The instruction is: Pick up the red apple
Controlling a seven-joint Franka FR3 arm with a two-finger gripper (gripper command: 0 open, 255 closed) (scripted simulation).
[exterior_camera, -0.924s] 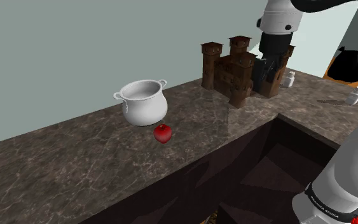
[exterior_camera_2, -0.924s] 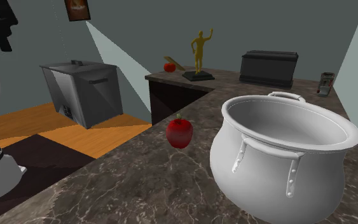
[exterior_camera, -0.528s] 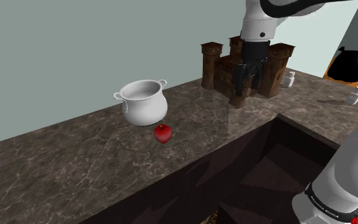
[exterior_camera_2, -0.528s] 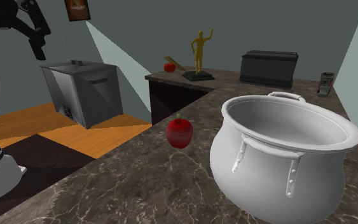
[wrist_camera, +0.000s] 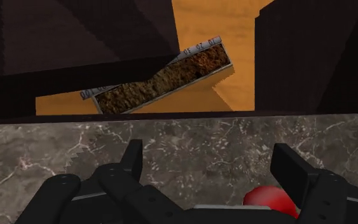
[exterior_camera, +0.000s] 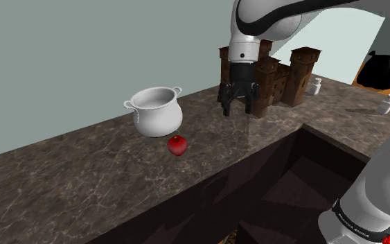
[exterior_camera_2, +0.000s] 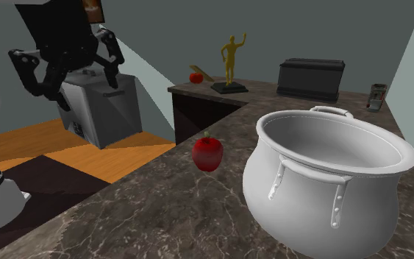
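Hanging above the dark marble countertop (exterior_camera: 82, 173), your gripper (exterior_camera: 237, 109) points downward with its two black fingers spread apart and nothing between them. In the shoulder view it shows in front of a brown castle model (exterior_camera: 283, 69) that stands at the back of the counter. The red apple (exterior_camera: 178, 145) rests on the countertop close to the front edge, down and toward the shoulder view's left of the gripper and well apart from it. Just behind the apple you have a white two-handled pot (exterior_camera: 156, 112), near it but not touching. In the second exterior view the red apple (exterior_camera_2: 208, 153) sits stem up to the left of the pot (exterior_camera_2: 330, 176) with a clear gap between them. The gripper (exterior_camera_2: 73, 84) is high at that view's left, its fingers (exterior_camera_2: 112, 59) splayed wide in front of a grey metal bin (exterior_camera_2: 120, 110). Farther back stand a gold figurine (exterior_camera_2: 232, 62), a small red fruit (exterior_camera_2: 196, 76) and a black box (exterior_camera_2: 310, 79). Through the wrist view you see the gripper (wrist_camera: 212, 162) over the marble, fingers (wrist_camera: 292, 168) apart. The apple (wrist_camera: 269, 198) peeks out close beside one finger, partly hidden by the gripper's body and not between the fingertips. Past the counter's edge lie an orange floor (wrist_camera: 234, 25) and a tray (wrist_camera: 161, 79) with brown filling.
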